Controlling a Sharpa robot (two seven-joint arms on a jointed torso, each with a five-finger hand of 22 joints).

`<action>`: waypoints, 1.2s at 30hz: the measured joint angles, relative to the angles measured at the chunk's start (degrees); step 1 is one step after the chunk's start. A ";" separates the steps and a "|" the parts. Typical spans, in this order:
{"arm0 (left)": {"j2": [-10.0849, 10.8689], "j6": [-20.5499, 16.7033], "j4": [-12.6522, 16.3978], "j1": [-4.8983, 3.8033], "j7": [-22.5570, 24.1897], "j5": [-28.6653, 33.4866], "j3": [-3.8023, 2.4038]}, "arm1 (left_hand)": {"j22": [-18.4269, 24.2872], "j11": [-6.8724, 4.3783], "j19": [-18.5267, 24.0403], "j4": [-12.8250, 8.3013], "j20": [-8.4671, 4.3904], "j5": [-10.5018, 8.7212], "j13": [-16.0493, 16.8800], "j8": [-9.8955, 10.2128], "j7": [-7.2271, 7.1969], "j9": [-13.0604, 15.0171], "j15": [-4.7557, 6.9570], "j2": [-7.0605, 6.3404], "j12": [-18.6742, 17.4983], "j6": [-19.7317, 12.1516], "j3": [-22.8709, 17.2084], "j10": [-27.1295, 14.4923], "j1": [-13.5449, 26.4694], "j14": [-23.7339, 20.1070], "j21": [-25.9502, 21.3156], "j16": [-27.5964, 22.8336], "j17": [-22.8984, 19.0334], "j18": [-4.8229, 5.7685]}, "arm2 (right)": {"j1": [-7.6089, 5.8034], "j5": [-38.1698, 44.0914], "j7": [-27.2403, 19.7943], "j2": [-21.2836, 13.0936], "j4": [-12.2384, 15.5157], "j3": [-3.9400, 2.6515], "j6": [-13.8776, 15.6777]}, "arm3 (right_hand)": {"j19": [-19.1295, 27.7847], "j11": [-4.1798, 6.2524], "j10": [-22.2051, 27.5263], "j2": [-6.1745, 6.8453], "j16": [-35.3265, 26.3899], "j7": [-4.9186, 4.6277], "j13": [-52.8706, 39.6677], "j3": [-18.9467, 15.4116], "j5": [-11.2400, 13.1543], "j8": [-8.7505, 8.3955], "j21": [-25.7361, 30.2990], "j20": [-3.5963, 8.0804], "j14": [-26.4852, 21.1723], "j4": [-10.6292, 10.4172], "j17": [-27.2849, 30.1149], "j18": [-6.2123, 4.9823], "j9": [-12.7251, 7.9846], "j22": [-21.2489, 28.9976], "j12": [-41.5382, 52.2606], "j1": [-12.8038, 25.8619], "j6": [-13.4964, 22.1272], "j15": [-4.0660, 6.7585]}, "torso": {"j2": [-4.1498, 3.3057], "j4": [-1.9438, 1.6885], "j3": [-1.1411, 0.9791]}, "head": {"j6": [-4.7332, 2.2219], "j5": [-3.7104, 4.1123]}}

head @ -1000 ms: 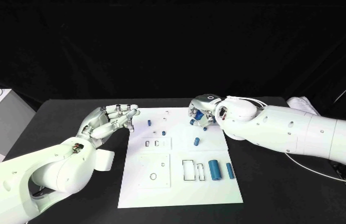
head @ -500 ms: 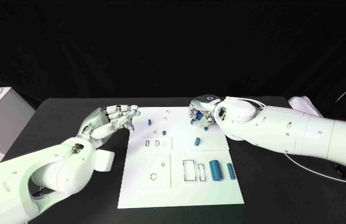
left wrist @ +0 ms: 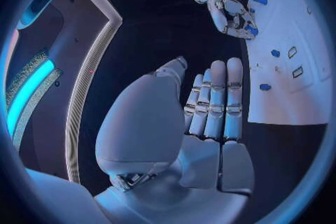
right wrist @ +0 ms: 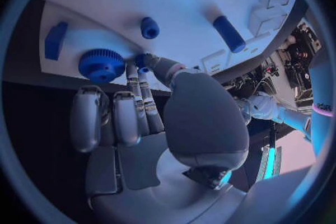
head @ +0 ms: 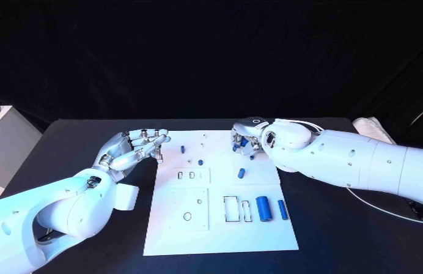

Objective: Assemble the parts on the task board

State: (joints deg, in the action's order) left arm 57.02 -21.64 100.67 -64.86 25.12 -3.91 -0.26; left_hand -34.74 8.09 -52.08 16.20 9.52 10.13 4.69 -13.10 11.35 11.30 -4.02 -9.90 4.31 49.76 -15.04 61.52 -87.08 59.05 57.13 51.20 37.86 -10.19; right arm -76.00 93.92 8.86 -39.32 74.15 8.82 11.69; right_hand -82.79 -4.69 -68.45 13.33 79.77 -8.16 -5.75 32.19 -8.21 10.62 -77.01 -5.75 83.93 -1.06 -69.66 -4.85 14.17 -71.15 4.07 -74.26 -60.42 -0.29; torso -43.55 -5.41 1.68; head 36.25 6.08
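The white task board (head: 220, 228) lies mid-table. My right hand (head: 245, 140) hovers over its far right corner. In the right wrist view its thumb and a fingertip pinch a small blue part (right wrist: 142, 60), right beside a blue gear (right wrist: 101, 65) on the board. My left hand (head: 132, 148) hangs at the board's far left edge, fingers straight and apart from the thumb, holding nothing. Small blue pegs (head: 183, 148) (head: 200, 162) (head: 241, 173) sit on the far half of the board. A thick blue cylinder (head: 263, 208) and a thinner one (head: 282, 208) lie near the right edge.
Outlined slots (head: 231, 208) and an oval hole (head: 187, 215) mark the board's near half. A white box-like piece is part of my left arm, at the wrist. Black table (head: 335, 237) surrounds the board, and a white cable (head: 379, 202) runs at the right.
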 measured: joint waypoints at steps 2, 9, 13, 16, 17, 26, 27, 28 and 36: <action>0.01 0.02 -0.01 0.00 -0.05 0.00 0.00 | 0.00 0.00 0.00 0.00 0.00 0.00 0.00 0.00 0.00 0.00 0.00 0.00 0.00 0.00 0.00 0.00 0.00 0.00 0.00 0.00 0.00 0.00 | -0.01 -0.02 0.00 0.07 -0.05 -0.03 -0.01 | 0.00 0.11 -0.11 -0.11 0.00 0.15 0.00 0.22 0.00 0.06 0.00 0.00 0.00 0.00 0.00 0.00 0.06 -0.04 0.00 0.11 -0.15 0.00 | -0.04 0.00 0.03 | -0.01 0.01; 0.02 0.09 -0.07 -0.02 -0.19 0.00 0.00 | -0.15 0.00 0.19 0.00 0.20 0.00 0.00 0.00 0.00 0.06 0.00 0.00 0.00 0.00 -0.32 0.00 0.00 0.00 0.22 0.27 -0.01 0.00 | -0.02 -0.56 -0.11 0.14 -0.14 -0.06 0.61 | -0.52 0.83 -2.68 -0.61 0.66 0.98 -0.34 1.73 0.02 1.49 -1.86 0.53 0.09 -0.66 -0.21 0.91 1.00 -2.33 0.00 0.61 -2.00 0.53 | -0.17 0.02 0.10 | -0.02 0.01; 0.01 0.12 -0.22 -0.02 -0.25 0.00 0.00 | -0.22 0.00 0.19 0.00 0.20 0.00 0.00 0.00 0.00 0.05 0.00 0.00 0.00 0.00 -0.32 0.01 0.00 0.00 0.22 0.27 -0.01 0.00 | 0.05 -1.23 -0.20 0.14 0.12 -0.01 1.71 | -0.65 1.27 -3.31 -0.83 0.66 1.30 -0.53 1.89 0.10 2.00 -2.22 0.66 0.10 -0.83 -0.29 0.91 1.66 -3.00 -0.01 0.84 -2.51 0.94 | -0.21 0.01 0.10 | -0.10 -0.01; 0.00 0.14 -0.38 -0.02 -0.29 0.00 0.00 | -0.28 0.00 0.40 -0.16 -0.02 0.00 0.00 0.00 0.00 0.05 0.00 0.00 0.00 0.00 -0.48 0.00 0.00 0.00 0.44 0.27 -0.01 0.00 | 0.12 -1.66 -0.15 0.17 0.63 0.02 2.96 | -0.73 1.41 -3.92 -1.04 0.66 1.59 -0.66 2.31 0.16 2.34 -2.62 0.73 0.10 -0.93 -0.29 0.91 2.08 -3.53 -0.01 1.06 -2.80 0.94 | -0.24 0.01 0.11 | -0.24 -0.02; 0.00 0.14 -0.43 -0.02 -0.30 0.00 0.00 | -0.30 0.00 0.41 -0.16 -0.01 0.00 -0.01 0.00 0.00 0.07 0.00 0.00 0.00 0.00 -0.48 0.00 0.00 0.00 0.44 0.41 -0.01 0.00 | 0.14 -1.74 -0.05 0.22 0.80 0.03 3.42 | -0.73 1.42 -3.93 -1.12 0.66 1.59 -0.70 2.37 0.24 2.44 -2.62 0.73 0.10 -0.99 -0.29 0.91 2.10 -3.63 0.00 1.14 -2.80 0.94 | -0.25 0.01 0.13 | -0.29 -0.02; 0.04 0.17 -0.85 -0.03 -0.38 0.01 0.00 | -0.45 0.00 0.40 -0.32 -0.01 0.01 -0.01 0.00 0.00 0.10 0.00 0.00 0.00 0.00 -0.64 0.01 0.00 0.00 0.79 0.61 -0.01 0.00 | 0.06 -1.36 1.92 2.17 1.21 -0.17 8.86 | -0.92 1.32 -4.21 -1.20 0.88 1.74 -0.71 2.53 0.27 2.82 -3.10 0.93 -0.11 -0.83 -0.33 0.91 2.14 -3.80 0.00 1.20 -2.93 1.14 | -0.33 0.04 0.18 | -0.87 -0.25; 0.05 0.17 -0.91 -0.03 -0.39 0.01 0.00 | -0.45 0.00 0.40 -0.32 -0.01 0.01 -0.01 0.00 0.00 0.10 0.00 0.00 0.00 0.00 -0.64 0.01 0.00 0.00 0.79 0.61 -0.01 0.00 | 0.06 -1.06 2.25 2.69 1.05 -0.19 9.56 | -0.92 1.32 -4.21 -1.20 0.88 1.74 -0.71 2.53 0.27 2.82 -3.10 0.93 -0.11 -0.83 -0.31 0.91 2.14 -3.80 0.00 1.19 -2.93 1.14 | -0.35 0.03 0.18 | -0.93 -0.27; 0.06 0.18 -0.95 -0.03 -0.40 0.01 0.00 | -0.45 0.00 0.40 -0.32 -0.01 0.01 -0.01 0.00 0.00 0.10 0.00 0.00 0.00 0.00 -0.64 0.01 0.00 0.00 0.79 0.61 -0.01 0.00 | 0.06 -0.76 2.51 3.10 0.94 -0.19 10.09 | -0.92 1.32 -4.21 -1.20 0.88 1.74 -0.71 2.53 0.27 2.83 -3.10 0.93 -0.11 -0.83 -0.30 0.91 2.14 -3.80 0.00 1.19 -2.93 1.14 | -0.37 0.03 0.15 | -1.01 -0.28; 0.07 0.21 -1.04 -0.04 -0.45 0.01 0.00 | -0.51 0.00 0.40 -0.16 -0.01 0.03 -0.01 0.00 0.00 0.15 0.00 0.00 0.00 0.00 -0.80 0.01 0.00 0.00 0.79 0.61 -0.01 0.00 | 0.07 4.14 4.77 6.50 -0.59 -0.22 14.92 | -0.92 1.52 -4.41 -1.36 0.88 1.74 -0.77 3.09 0.10 2.83 -3.34 0.92 0.10 -0.27 -0.22 0.90 2.15 -3.80 -0.02 1.03 -2.92 1.35 | -0.52 -0.07 0.25 | -1.20 -0.12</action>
State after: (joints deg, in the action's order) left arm 57.09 -21.43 99.64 -64.90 24.67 -3.90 -0.26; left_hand -35.25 8.09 -51.69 16.04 9.51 10.15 4.68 -13.10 11.35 11.45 -4.02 -9.90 4.32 49.76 -15.84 61.53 -87.08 59.06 57.92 51.81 37.85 -10.19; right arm -75.93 98.06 13.64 -32.82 73.56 8.60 26.61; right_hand -83.71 -3.16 -72.86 11.96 80.66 -6.42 -6.51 35.29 -8.10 13.44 -80.35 -4.82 84.03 -1.32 -69.89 -3.95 16.32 -74.94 4.05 -73.23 -63.34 1.06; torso -44.07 -5.48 1.93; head 35.06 5.96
